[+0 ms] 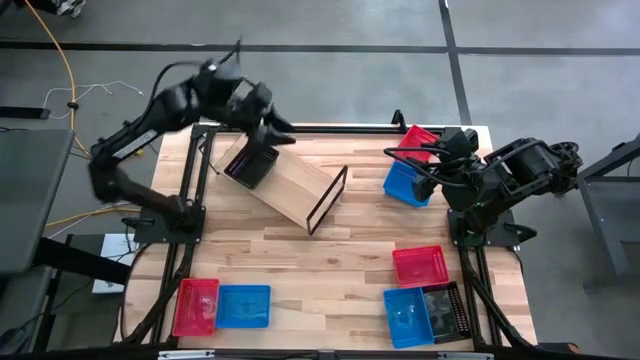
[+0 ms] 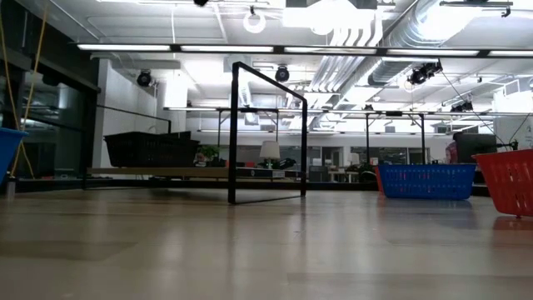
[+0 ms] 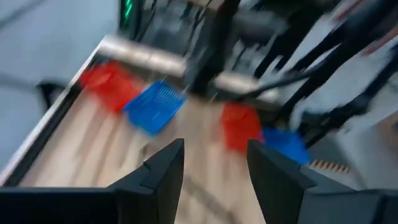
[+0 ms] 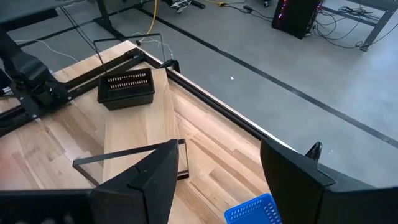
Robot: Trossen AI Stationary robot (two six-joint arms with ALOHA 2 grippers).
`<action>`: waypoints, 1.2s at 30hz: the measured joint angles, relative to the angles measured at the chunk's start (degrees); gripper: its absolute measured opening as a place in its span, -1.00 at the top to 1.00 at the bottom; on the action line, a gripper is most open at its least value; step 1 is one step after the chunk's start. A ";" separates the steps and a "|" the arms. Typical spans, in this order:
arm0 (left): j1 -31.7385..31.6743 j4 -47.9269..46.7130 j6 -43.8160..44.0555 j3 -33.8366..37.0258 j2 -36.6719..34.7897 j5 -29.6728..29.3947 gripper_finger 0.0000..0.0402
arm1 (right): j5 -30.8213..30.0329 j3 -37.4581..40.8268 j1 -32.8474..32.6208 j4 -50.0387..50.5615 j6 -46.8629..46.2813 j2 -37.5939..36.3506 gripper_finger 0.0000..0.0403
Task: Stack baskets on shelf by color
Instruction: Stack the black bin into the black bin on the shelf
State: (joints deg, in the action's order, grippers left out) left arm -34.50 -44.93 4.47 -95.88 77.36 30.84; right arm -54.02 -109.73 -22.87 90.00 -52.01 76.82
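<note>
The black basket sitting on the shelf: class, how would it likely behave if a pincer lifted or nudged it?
The black basket is probably light, since its sides are open mesh. It likely stays fairly stiff, as it holds a crisp rectangular shape. Being shallow and flat-bottomed on the smooth wooden shelf, it would sooner slide than tip.

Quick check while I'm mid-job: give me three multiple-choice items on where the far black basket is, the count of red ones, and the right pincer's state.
1. The far black basket rests:
A. on the shelf
B. inside a blue basket
C. on the floor

2. Red baskets in the high view:
A. one
B. three
C. five

3. The right pincer is:
A. shut on a blue basket
B. open, empty
C. shut on the frame

Answers:
1. A, it sits on one end of the wood.
2. B, three separate red ones show.
3. B, the fingers are apart with nothing between them.
</note>
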 joint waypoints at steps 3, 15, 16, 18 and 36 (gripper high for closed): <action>4.62 14.63 6.35 11.56 -8.15 -4.82 0.20 | -0.09 0.00 0.00 -0.02 0.71 0.00 -0.07; 18.40 38.63 14.46 39.63 -32.08 -29.71 0.20 | 1.59 0.00 0.03 -5.39 7.27 0.00 -0.07; 18.85 38.67 14.64 40.00 -32.82 -30.90 0.20 | 1.94 0.00 0.23 -5.88 7.32 0.00 -0.07; 19.32 38.92 14.84 40.05 -33.59 -32.16 0.20 | 3.18 0.00 0.80 -6.82 8.19 0.00 -0.07; 19.17 39.16 14.86 40.11 -31.56 -32.78 0.20 | 50.98 0.00 -0.37 -6.01 0.45 6.35 -0.07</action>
State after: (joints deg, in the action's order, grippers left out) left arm -15.33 -5.77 19.33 -55.77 45.80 -1.94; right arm -3.04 -109.73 -23.24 83.99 -51.56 83.16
